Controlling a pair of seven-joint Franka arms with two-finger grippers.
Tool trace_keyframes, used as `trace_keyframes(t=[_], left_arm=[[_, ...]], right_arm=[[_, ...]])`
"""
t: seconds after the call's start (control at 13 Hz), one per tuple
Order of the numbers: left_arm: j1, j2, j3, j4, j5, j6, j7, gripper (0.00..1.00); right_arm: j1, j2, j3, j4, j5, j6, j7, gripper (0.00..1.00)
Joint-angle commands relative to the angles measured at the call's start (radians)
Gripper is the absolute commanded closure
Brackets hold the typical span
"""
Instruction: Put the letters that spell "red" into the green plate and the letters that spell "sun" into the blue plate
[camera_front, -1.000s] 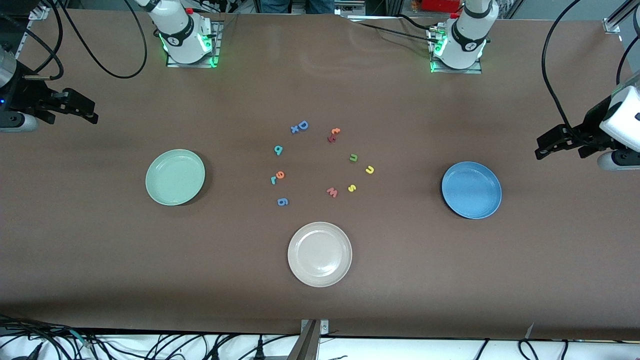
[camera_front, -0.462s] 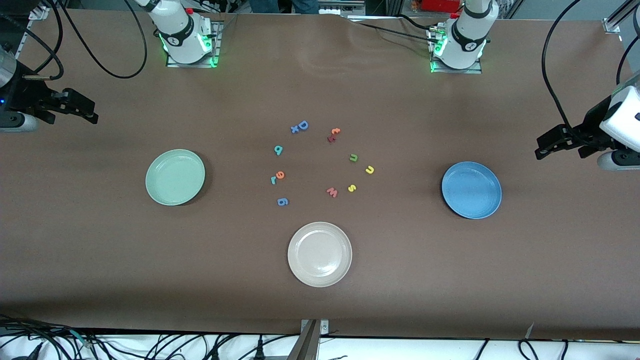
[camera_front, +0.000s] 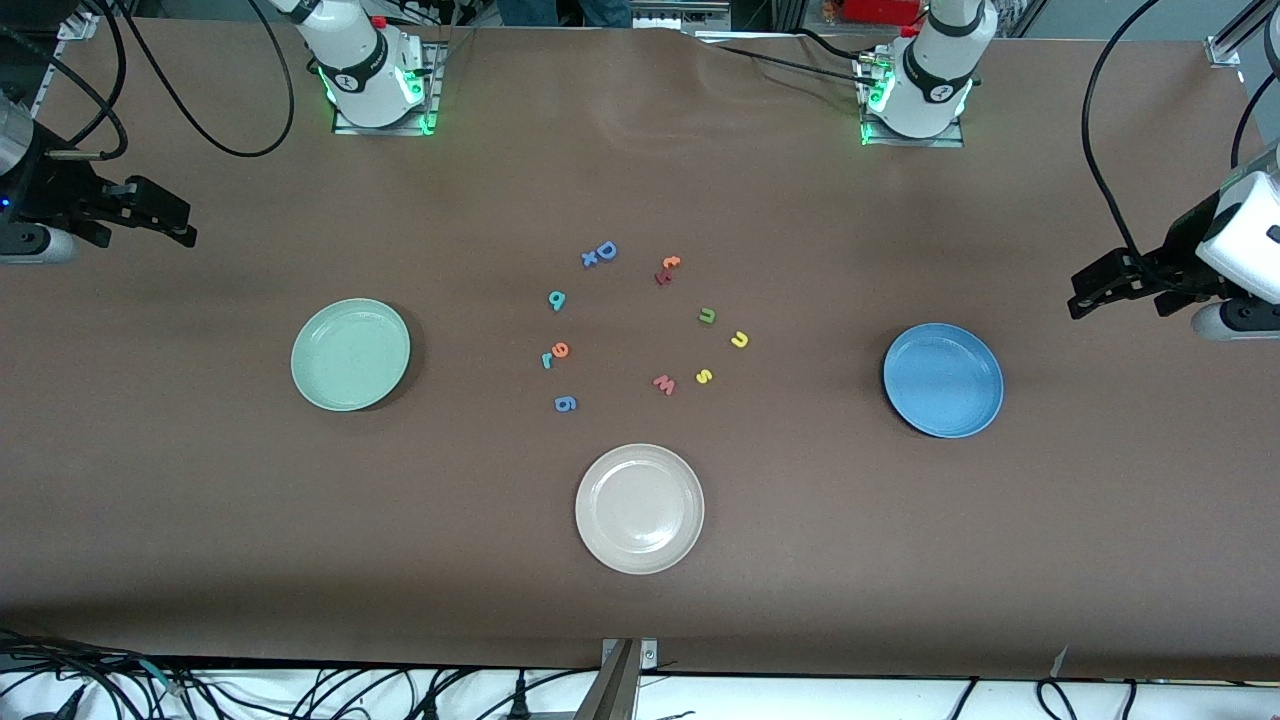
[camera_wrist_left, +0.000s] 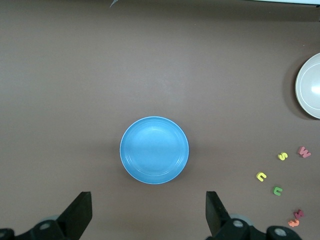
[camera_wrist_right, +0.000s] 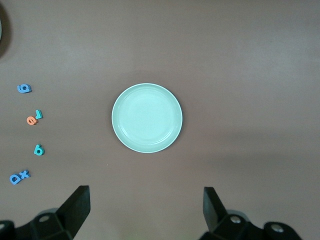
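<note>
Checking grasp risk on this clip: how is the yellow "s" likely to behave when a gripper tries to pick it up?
The yellow "s" lies flat on the table, so fingers probably must pinch its thin edges. It looks tiny and foam-like, so likely very light and apt to slide if nudged. It should not roll.

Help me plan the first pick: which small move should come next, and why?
Probably swing the open right gripper from its table end toward the orange e and teal r: all three plates lie empty, and those letters sit nearest the green plate.

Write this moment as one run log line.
phase: start | left gripper: open, waits | right gripper: open, waits | green plate: no letters | blue plate: no letters
</note>
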Motion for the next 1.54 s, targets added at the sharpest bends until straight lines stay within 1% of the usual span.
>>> trace_keyframes(t=[0.0,0.15,0.38,0.54,0.69,0.77,0.92,1.08,1.31,1.46], left_arm=[[-0.005,0.015,-0.001,0.037,-0.025,-0.021,-0.005,0.0],[-0.008,0.015,-0.001,0.037,-0.025,-0.021,-0.005,0.0],[-0.006,0.015,0.004,0.037,-0.023,-0.021,-0.005,0.0],[-0.008,0.013,0.003,0.037,-0.025,-0.021,-0.005,0.0],[-0.011,0.013,-0.004,0.037,-0.023,-0.021,-0.007,0.0],[-0.018,0.012,-0.004,0.037,-0.022,-0.021,-0.007,0.0],[-0.02,0.012,-0.001,0.037,-0.02,-0.022,-0.007,0.0],[-0.018,0.012,0.006,0.037,-0.022,-0.021,-0.005,0.0],[-0.018,0.012,0.007,0.037,-0.02,-0.021,-0.007,0.0],[-0.018,0.012,0.006,0.037,-0.02,-0.021,-0.007,0.0]], right_arm=[[-0.004,-0.011,0.003,0.001,0.011,-0.007,0.002,0.0],[0.016,-0.005,0.023,0.003,-0.001,-0.006,0.002,0.0],[0.042,0.032,0.029,0.001,-0.012,0.0,0.101,0.0],[0.105,0.079,0.034,0.001,-0.011,0.029,0.183,0.0],[0.163,0.116,0.034,-0.002,-0.011,0.091,0.225,0.0],[0.189,0.141,0.036,0.001,-0.008,0.097,0.249,0.0],[0.278,0.19,0.034,0.001,-0.006,0.106,0.275,0.0],[0.321,0.244,0.034,0.0,-0.009,0.169,0.421,0.0],[0.39,0.293,0.034,0.0,-0.014,0.189,0.613,0.0],[0.448,0.34,0.033,0.001,-0.015,0.264,0.713,0.0]])
